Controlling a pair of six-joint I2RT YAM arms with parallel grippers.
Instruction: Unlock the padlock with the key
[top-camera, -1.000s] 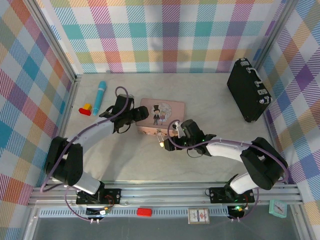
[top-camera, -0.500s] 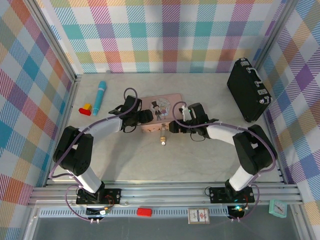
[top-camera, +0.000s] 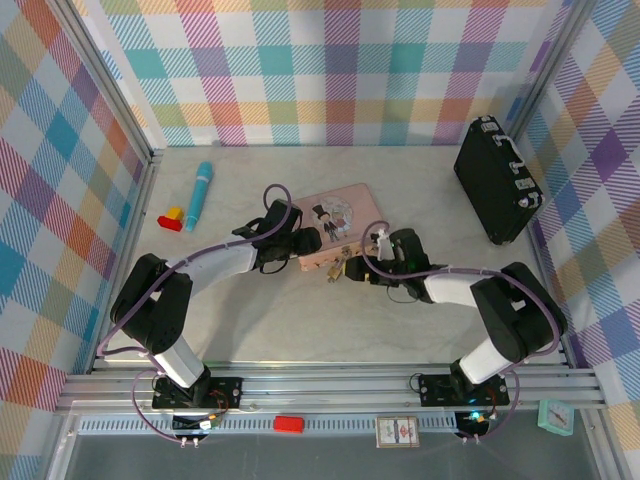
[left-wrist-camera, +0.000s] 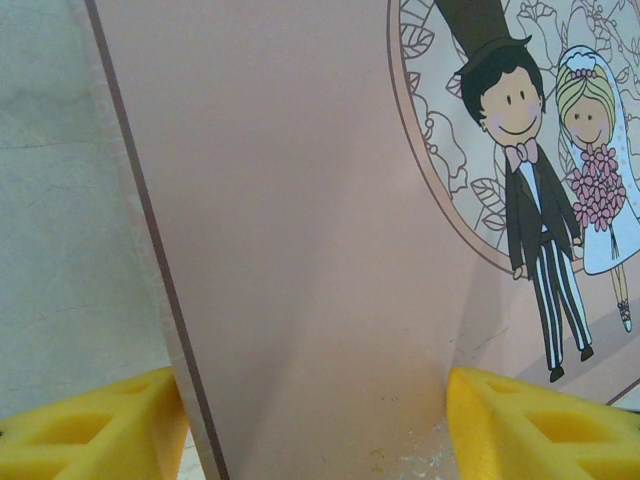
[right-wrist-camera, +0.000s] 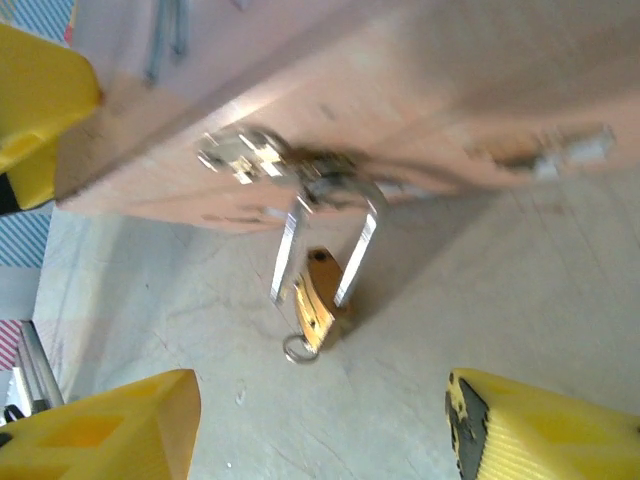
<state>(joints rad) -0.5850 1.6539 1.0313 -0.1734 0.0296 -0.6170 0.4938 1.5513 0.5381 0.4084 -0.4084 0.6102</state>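
A: Two claws to enter. Left claw?

B: Fingers apart, astride one edge of the pink tin. Gripping or merely pushing, cannot tell.

A: Right claw?

B: Open, empty, low over the surface, facing the tin's front wall.

A: Item, padlock?

B: Hooked by its shackle through the tin's clasp, brass body hanging toward the surface, just ahead of the right claw. Small silvery ring at its lower end; whether that belongs to the key, cannot tell.

A: Change since a second ago?

B: Tin has swung out of square and slid toward the right arm. Padlock has gone with it, from lying straight out in front to slanting beside the right claw.

A: Meaning?

B: Likely a repositioning only. Padlock looks still fastened; unlocking remains to do.
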